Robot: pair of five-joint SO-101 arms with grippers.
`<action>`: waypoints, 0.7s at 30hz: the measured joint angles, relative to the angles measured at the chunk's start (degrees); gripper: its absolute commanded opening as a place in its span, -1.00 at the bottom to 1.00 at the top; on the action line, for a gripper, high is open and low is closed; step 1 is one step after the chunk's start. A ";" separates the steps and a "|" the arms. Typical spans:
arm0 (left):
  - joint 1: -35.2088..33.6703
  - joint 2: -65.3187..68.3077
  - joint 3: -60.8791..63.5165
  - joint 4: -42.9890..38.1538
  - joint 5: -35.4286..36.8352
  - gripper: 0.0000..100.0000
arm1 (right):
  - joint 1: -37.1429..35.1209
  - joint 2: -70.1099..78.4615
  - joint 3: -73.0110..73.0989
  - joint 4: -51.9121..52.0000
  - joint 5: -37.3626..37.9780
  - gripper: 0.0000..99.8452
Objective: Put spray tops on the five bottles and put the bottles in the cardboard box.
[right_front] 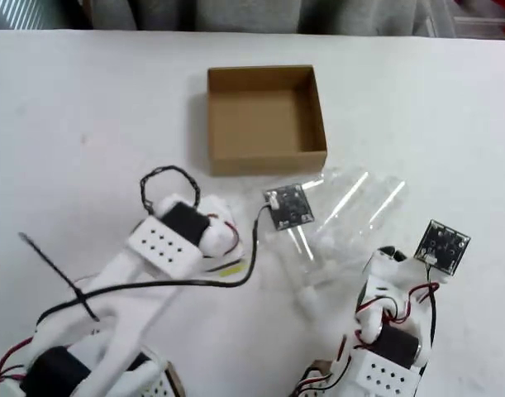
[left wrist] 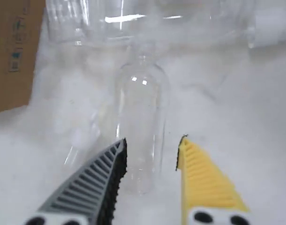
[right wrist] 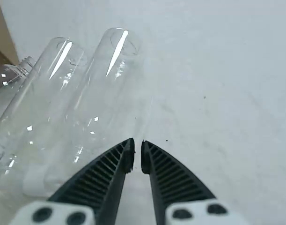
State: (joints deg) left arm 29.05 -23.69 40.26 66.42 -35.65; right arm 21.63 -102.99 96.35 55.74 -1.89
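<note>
Several clear plastic bottles (right_front: 351, 207) lie on their sides on the white table, just right of and in front of the open cardboard box (right_front: 264, 116). In the left wrist view, one bottle (left wrist: 140, 103) lies lengthwise between my left gripper's (left wrist: 152, 147) grey and yellow fingers, which are open around its lower part. My right gripper (right wrist: 137, 149) has its black fingers almost together, and I see nothing between them. It sits beside two bottles (right wrist: 103, 89) lying side by side. A small white piece (right wrist: 35, 185) lies at one bottle's neck.
The box (left wrist: 14, 51) is empty and stands close to the bottle pile. The left arm (right_front: 173, 231) stretches from the lower left with a black cable looped over it. The right arm (right_front: 393, 331) sits at the lower right. Bare table lies to the right.
</note>
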 measured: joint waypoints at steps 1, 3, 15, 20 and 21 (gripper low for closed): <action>0.00 0.70 0.00 -0.53 -0.35 -0.61 | 0.00 0.00 0.00 0.00 0.00 -0.96; 0.26 1.67 0.00 -1.85 -0.79 -0.55 | 0.00 0.00 0.00 0.00 0.53 -0.96; 0.88 8.70 -6.77 -1.93 -4.57 -0.39 | 0.18 0.00 0.00 0.00 15.12 -0.96; 0.88 15.65 -10.64 -1.93 -5.01 -0.39 | 0.18 0.00 0.00 0.00 15.30 -0.96; 0.88 17.05 -11.52 -1.93 -5.01 -0.39 | 0.18 0.00 0.00 0.00 15.30 -0.96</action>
State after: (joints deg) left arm 29.93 -6.64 28.75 64.48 -40.66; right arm 21.80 -102.99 96.35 55.74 13.41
